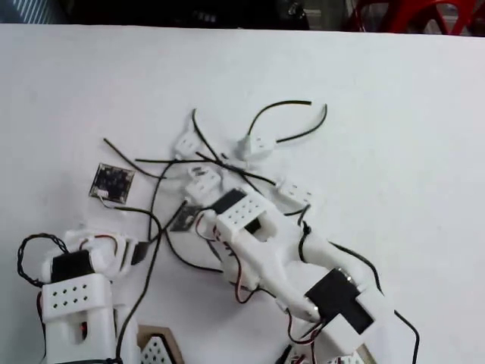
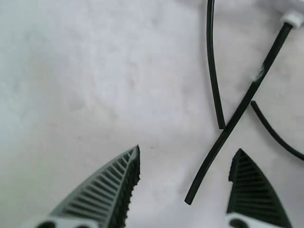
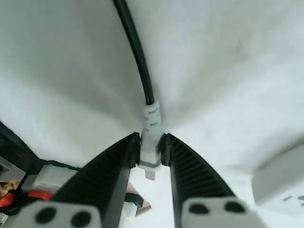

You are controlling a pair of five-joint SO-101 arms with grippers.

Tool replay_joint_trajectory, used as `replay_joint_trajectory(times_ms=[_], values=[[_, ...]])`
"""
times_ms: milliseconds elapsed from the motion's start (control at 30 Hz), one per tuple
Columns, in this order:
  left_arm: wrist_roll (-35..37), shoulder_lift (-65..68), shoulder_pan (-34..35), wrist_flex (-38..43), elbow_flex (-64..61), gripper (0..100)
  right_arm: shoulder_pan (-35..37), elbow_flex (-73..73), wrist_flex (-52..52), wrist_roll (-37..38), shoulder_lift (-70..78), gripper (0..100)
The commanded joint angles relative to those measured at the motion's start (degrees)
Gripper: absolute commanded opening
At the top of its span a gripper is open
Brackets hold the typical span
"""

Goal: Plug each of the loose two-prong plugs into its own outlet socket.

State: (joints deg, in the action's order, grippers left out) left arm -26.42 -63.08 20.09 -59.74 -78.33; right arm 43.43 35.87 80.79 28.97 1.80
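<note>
My right gripper (image 3: 151,142) is shut on a white two-prong plug (image 3: 152,135) whose black cable (image 3: 135,52) runs away over the table. In the high view that gripper (image 1: 189,214) sits at the middle of the table, beside a white outlet socket (image 1: 203,182). More white sockets (image 1: 254,144) (image 1: 294,191) (image 1: 186,144) lie around it among tangled black cables. My left gripper (image 2: 187,152) is open just above the table, with a loose black cable end (image 2: 199,180) lying between its fingers. It shows low on the left in the high view (image 1: 140,250).
A small square circuit board (image 1: 114,182) lies left of the cable tangle. Black cables (image 1: 280,106) loop toward the back of the white table (image 1: 394,114). A brown-edged piece (image 1: 155,345) sits at the front edge between the arms.
</note>
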Motion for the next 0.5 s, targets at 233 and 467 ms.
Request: replay_joint_trajectory(times_ms=[233,467], values=[[-0.4,-0.9,0.5,0.9,0.1,30,0.6,2.8,0.7,-0.1,-1.5,6.7],[-0.4,-0.9,0.5,0.9,0.0,30,0.7,2.9,1.2,-0.1,-2.1,1.6]])
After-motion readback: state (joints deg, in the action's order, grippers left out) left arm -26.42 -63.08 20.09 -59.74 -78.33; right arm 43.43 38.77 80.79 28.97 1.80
